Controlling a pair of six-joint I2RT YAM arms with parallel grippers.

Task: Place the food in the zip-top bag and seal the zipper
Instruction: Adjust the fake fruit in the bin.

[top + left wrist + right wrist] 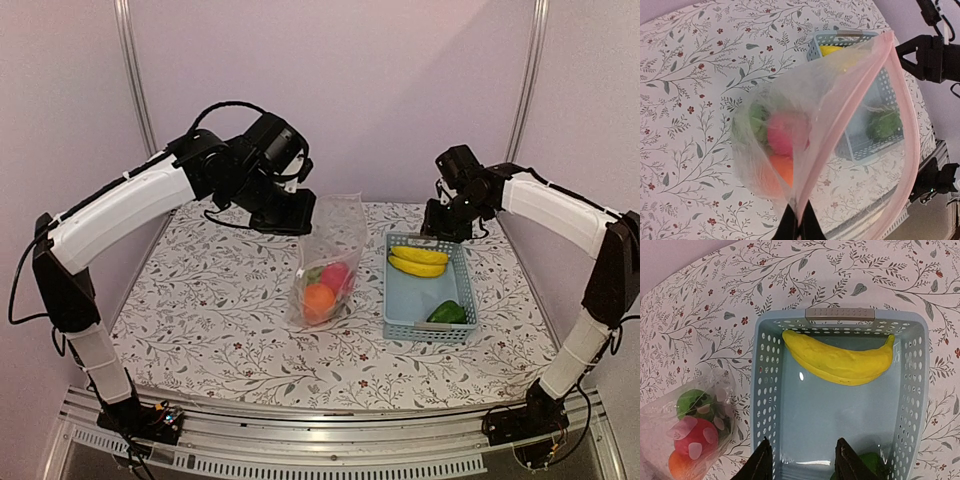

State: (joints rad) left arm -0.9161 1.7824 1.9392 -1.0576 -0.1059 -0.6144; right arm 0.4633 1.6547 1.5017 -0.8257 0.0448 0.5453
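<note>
Two arms: left fingers [786, 229] pinch zip-top bag [335, 245] rim; right fingers [761, 465] spread above basket [428, 333].

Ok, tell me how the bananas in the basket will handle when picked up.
The bananas look like soft, matte foam or rubber, so probably slightly squeezable, light, and not slippery. Their curved shape lies flat on the basket floor, so they seem unlikely to roll, though a grip near one end may let them swing.

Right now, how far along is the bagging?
Done: green, red and orange pieces sit in the zip-top bag. In hand: left gripper pinches the bag's mouth edge, holding it open; right gripper hangs open over the basket. Left: bananas and a green piece in the basket, then the unsealed zipper.
</note>
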